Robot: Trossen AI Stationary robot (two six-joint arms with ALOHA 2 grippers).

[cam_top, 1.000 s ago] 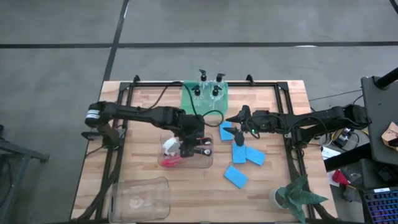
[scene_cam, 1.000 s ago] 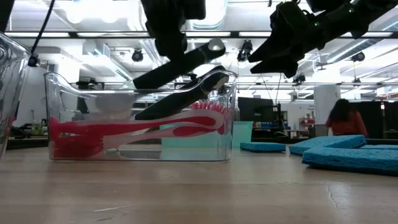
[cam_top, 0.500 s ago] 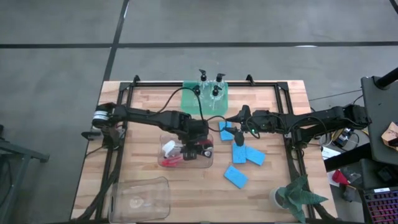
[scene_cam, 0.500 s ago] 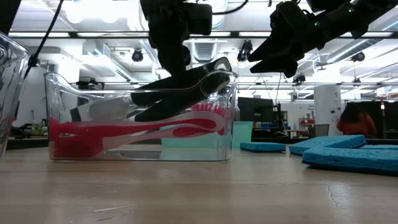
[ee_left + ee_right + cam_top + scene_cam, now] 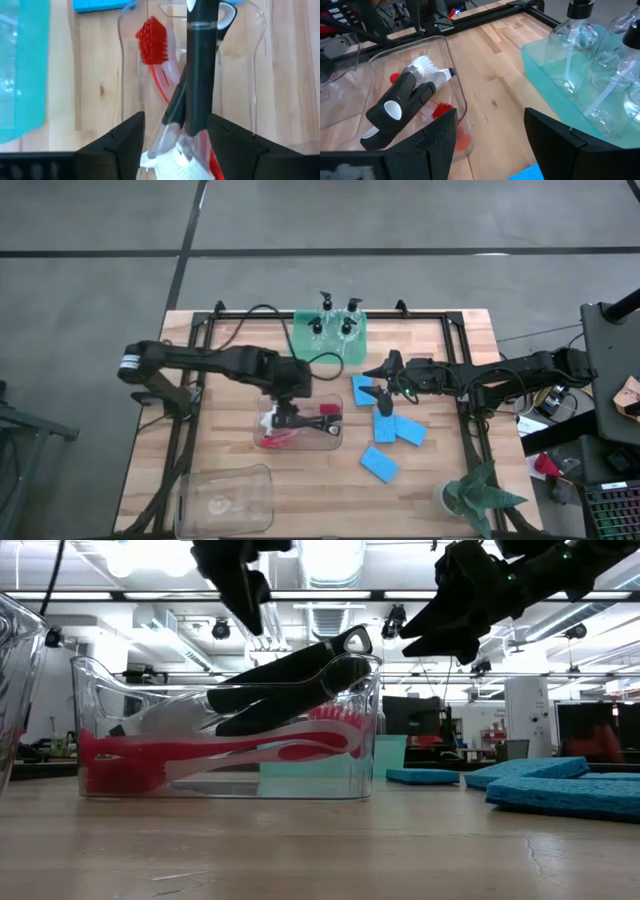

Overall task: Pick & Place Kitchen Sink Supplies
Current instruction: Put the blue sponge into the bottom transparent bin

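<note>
A clear bin (image 5: pixel 262 412) holds the brushes: a red one (image 5: pixel 200 750) lies along its bottom. Two black-handled ones (image 5: pixel 290 670) lean with their handle ends on its right rim (image 5: pixel 372 658). A white head (image 5: pixel 175 167) shows at the low end. My left gripper (image 5: pixel 287 408) hangs open above the bin, clear of the brushes (image 5: pixel 200 75). My right gripper (image 5: pixel 383 392) hovers open over the blue sponges (image 5: pixel 385 428), which lie flat on the table. Pump bottles (image 5: pixel 335 327) stand in the green tray (image 5: pixel 545 60).
A second clear bin (image 5: pixel 225 500) sits at the near left. A potted plant (image 5: pixel 480 495) stands at the near right corner. A black frame rail (image 5: pixel 190 410) runs along the table's sides. Bare wood lies between the brush bin and the near edge.
My left gripper lowered a black brush into the bin and let go. The brush now lies on the other black brush with its handle end on the rim. The gripper then rose and drew back toward the table's left. The right arm stayed still.
</note>
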